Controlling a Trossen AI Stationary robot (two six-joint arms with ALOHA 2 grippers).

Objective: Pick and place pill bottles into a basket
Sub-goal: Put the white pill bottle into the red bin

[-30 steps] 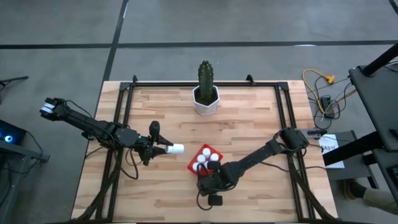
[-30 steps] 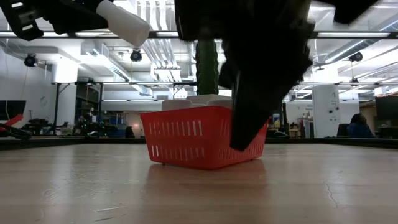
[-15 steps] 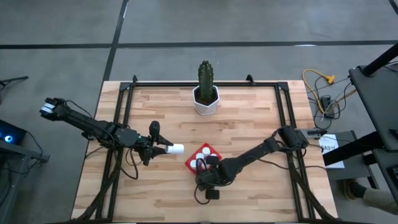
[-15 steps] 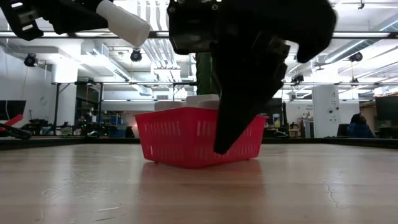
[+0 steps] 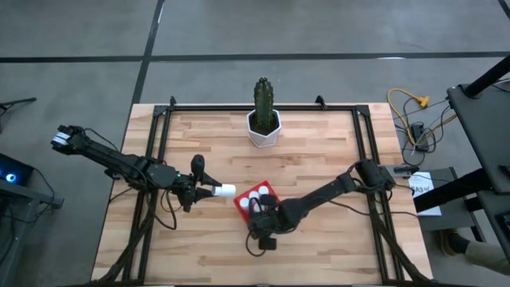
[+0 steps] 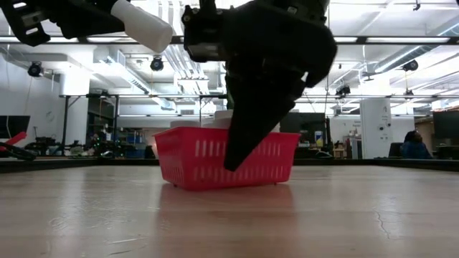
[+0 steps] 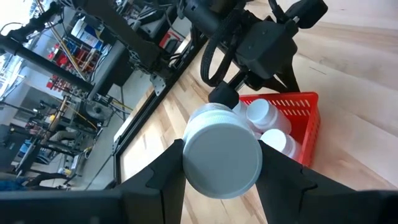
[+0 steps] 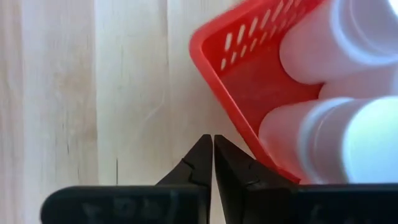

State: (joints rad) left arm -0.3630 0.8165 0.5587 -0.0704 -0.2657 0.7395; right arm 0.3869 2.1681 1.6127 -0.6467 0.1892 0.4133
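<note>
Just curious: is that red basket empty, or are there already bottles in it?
Partly filled. The red basket holds several white pill bottles, standing with caps up; one more bottle is outside it, held by the left gripper.

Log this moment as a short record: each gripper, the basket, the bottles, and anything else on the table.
left gripper: raised above the table left of the basket, shut on a pill bottle held sideways
right gripper: shut, empty, low against the basket's outer wall
basket: red, on the table near its middle
bottles in basket: several white ones standing inside
cactus pot: at the table's far edge
</note>
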